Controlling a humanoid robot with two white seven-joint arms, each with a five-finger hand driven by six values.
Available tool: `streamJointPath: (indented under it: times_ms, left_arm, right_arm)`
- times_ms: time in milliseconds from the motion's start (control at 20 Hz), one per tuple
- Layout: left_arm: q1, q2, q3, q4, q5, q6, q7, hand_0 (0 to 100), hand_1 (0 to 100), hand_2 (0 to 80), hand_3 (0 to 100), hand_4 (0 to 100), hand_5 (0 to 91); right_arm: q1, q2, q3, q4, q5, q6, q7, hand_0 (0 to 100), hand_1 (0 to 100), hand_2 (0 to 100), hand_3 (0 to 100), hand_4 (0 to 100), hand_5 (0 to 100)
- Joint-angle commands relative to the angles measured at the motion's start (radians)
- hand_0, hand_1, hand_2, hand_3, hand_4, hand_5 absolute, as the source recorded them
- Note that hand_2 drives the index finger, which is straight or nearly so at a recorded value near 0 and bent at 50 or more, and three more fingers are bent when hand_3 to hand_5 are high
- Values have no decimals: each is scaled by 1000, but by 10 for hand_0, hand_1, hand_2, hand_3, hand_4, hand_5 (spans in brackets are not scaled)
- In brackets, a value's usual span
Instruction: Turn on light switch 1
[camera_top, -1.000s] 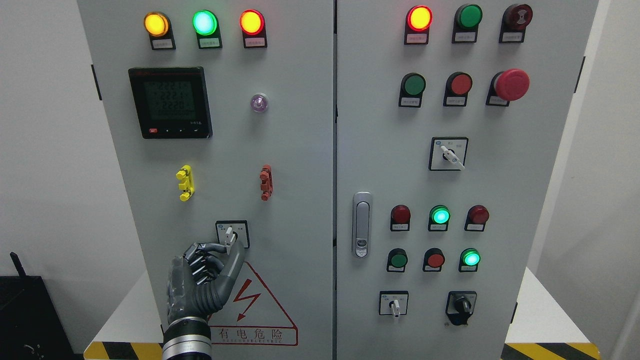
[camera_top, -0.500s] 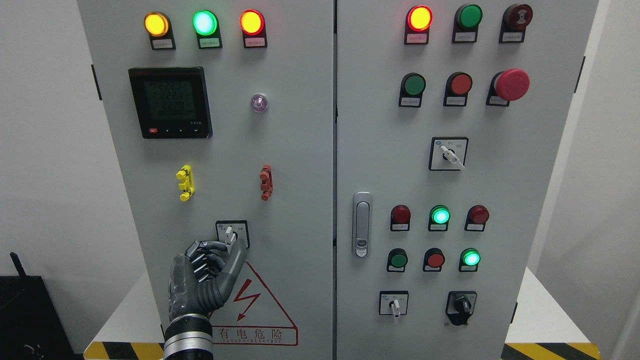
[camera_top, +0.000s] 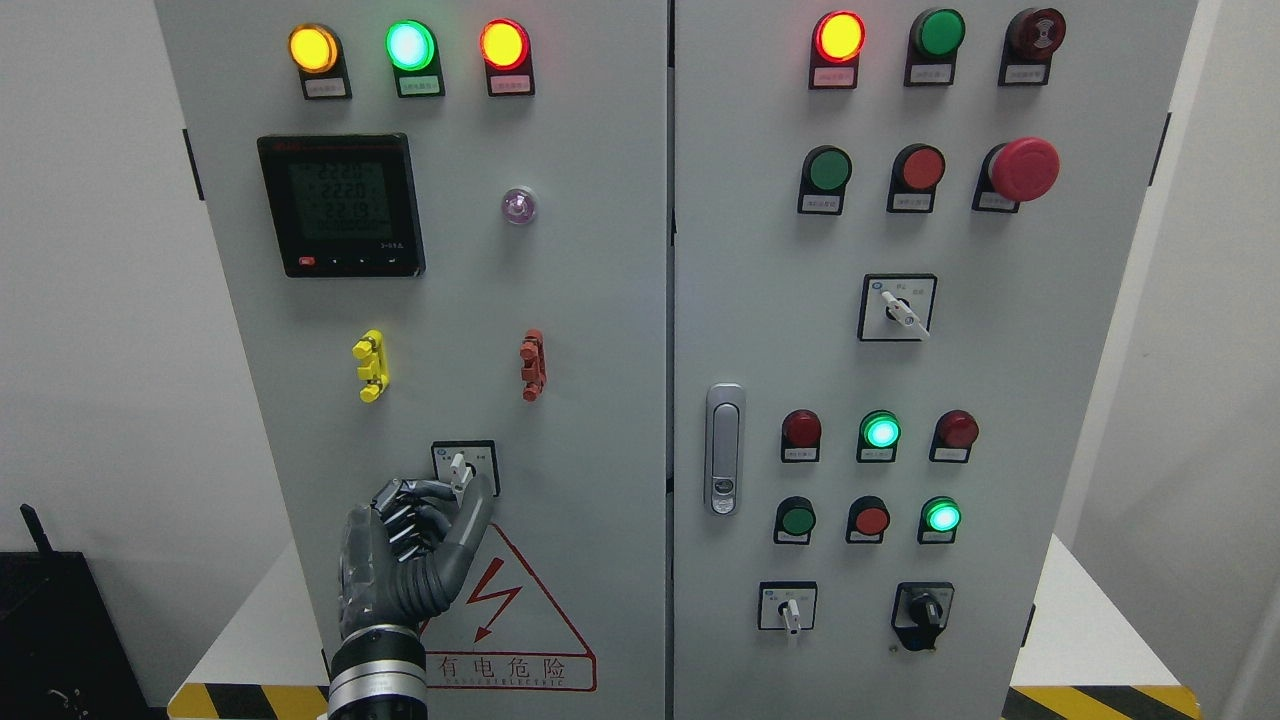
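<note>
Moved: little, left hand (camera_top: 405, 560) barely shifted, meter digits changed | electrical cabinet (camera_top: 420, 300): left door, low centre carries rotary selector switch (camera_top: 461, 467) | switch: rigid, light, likely detented; white lever upright, long axis vertical; pinch lever sides | fingers (camera_top: 425, 492): curled, index and thumb touching lever base, grasp likely but uncertain.

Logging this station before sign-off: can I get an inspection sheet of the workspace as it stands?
Surface: grey two-door electrical cabinet, doors closed.
Job's things: rotary selector switch low on the left door, white lever about upright.
Clutter: nothing seen.
Grippers: left hand pinching the switch lever between thumb and fingers; right hand not in view.
Cables: nothing seen.
Surroundings: digital meter lit; yellow, green and red lamps lit above it; red mushroom button on the right door; white walls; hazard-striped base.
</note>
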Motion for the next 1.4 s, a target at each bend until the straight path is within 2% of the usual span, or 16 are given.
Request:
streamJointPath:
  times_ms: [0,1350]
  left_arm:
    - [-1,0,1,3,-3,1,-5,189,640,580,899,929,863]
    - [-12,-2,1,18,-12,0,-5,236,587,594,911,936,866]
  right_arm:
    - [0,0,0,0,0,1,0,307,0,0,0,0,0]
    - [0,0,0,0,0,1,0,307,0,0,0,0,0]
